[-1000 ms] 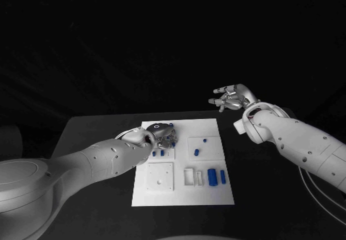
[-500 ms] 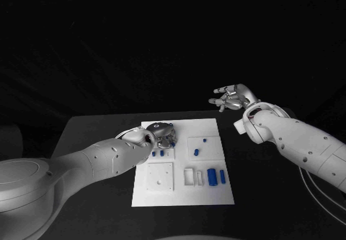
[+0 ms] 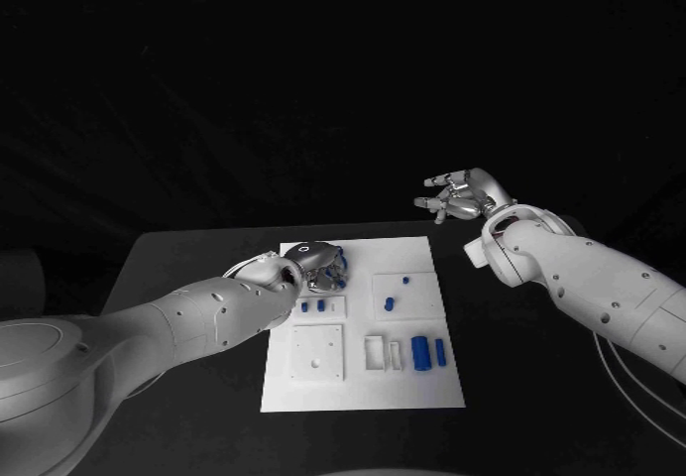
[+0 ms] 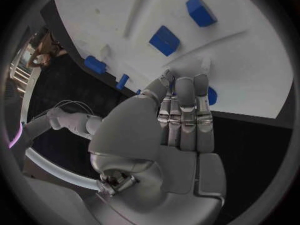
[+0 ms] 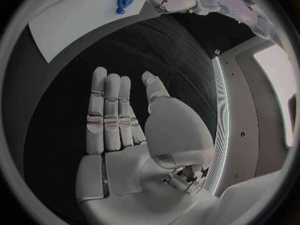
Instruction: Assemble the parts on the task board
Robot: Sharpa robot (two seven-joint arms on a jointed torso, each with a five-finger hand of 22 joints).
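Task board [image 3: 365,387]: white plate on black table [image 3: 186,268]. Left hand [image 3: 317,264] over its far-left corner, grasp cannot be told. Right hand [image 3: 460,196] beyond it, raised, released, fingers apart. Blue parts [image 3: 422,350] near its right edge.

No legible txt, labels or nos.

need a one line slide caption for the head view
Left hand works over the task board's far corner while right hand hangs raised beyond the table.
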